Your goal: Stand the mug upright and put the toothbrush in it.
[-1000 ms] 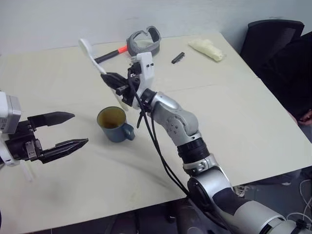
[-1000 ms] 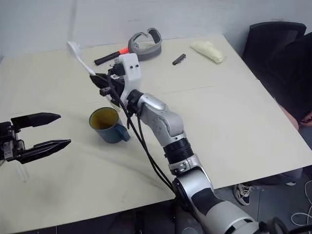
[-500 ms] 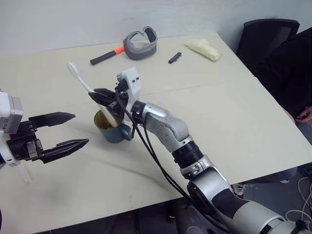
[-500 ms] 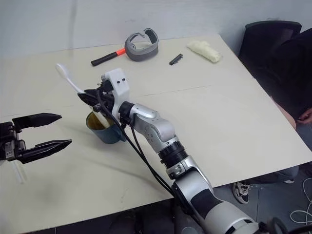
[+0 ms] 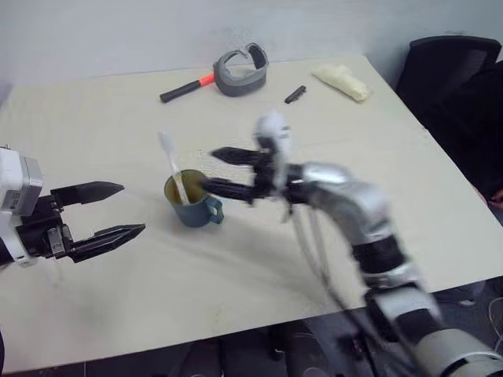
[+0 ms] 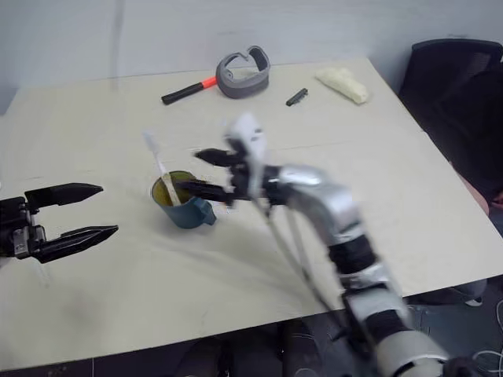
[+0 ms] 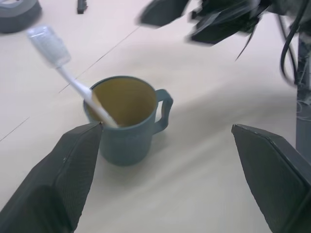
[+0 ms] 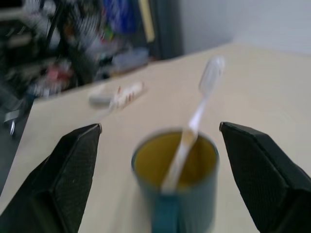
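Two grippers flank the mug (image 5: 191,206), and neither one touches it. The mug stands upright on the table (image 5: 393,188), handle toward the right arm, and the toothbrush (image 5: 173,168) leans inside it, bristle head up and tilted away toward the far left. The right gripper (image 5: 214,169) reaches in level from the right, pointing left at the mug, fingers spread and empty, one tip just beside the handle, the forearm bent back toward the table's near edge. Over on the left, the left gripper (image 5: 118,210) hovers level above the table, pointing right toward the mug, jaws wide apart, nothing between them, well apart from the mug.
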Controlling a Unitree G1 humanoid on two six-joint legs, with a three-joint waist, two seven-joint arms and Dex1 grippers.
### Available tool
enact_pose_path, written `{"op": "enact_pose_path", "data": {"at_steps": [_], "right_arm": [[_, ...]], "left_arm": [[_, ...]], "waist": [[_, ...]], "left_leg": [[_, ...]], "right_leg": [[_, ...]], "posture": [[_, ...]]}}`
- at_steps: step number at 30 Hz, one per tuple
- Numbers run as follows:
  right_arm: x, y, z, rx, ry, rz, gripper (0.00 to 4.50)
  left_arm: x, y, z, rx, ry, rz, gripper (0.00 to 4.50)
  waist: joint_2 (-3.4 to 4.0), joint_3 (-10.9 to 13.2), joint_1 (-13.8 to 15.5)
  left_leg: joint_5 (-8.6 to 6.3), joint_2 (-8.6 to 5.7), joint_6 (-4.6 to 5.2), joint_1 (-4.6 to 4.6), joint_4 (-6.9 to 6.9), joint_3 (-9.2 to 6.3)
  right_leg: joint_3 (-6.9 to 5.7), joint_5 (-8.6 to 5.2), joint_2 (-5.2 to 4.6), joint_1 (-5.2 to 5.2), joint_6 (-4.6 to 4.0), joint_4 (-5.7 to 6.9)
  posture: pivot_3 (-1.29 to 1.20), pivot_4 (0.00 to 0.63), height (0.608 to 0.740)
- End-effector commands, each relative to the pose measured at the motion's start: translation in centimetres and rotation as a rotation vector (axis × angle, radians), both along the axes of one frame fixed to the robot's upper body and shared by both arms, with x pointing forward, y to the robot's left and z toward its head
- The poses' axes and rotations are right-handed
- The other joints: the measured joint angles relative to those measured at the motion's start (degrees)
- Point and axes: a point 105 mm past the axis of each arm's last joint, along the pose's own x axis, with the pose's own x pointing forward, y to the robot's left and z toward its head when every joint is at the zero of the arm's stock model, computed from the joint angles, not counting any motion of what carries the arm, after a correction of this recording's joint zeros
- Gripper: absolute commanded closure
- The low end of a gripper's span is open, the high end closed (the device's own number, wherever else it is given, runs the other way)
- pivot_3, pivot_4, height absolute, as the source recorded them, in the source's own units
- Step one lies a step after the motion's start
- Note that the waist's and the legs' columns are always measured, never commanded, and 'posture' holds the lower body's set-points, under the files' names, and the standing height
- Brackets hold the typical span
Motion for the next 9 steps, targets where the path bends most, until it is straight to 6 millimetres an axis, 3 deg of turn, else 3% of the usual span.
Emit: {"op": "enact_pose_path", "data": {"at_steps": [1,5,9], "right_arm": [[-1.4,-5.3,-0.5,-0.177,-0.006,0.055,0.44],[-1.2,-10.3,-0.6,-0.286,0.041,-0.017,0.44],[-0.5,-11.6,0.1,-0.26,0.044,-0.091,0.44]], "left_arm": [[0.2,0.8,0.3,0.027,-0.032,0.003,0.0],[0.4,1.5,0.2,0.059,-0.03,0.0,0.0],[0.6,1.9,-0.1,0.078,-0.022,-0.013,0.0]], "waist": [[-0.01,0.0,0.6],[-0.02,0.0,0.4],[-0.03,0.0,0.1]], "left_leg": [[-0.02,0.02,0.0,-0.01,-0.02,0.02],[-0.06,0.2,-0.04,0.02,-0.08,0.56],[-0.06,0.31,-0.08,0.25,-0.1,0.72]], "right_leg": [[-0.01,0.02,0.08,0.0,0.04,-0.07],[0.03,-0.01,0.35,-0.09,-0.01,-0.29],[0.2,-0.11,0.5,-0.09,-0.18,-0.04]], "posture": [[0.0,0.15,0.74],[0.0,0.15,0.74],[0.0,0.15,0.74]]}}
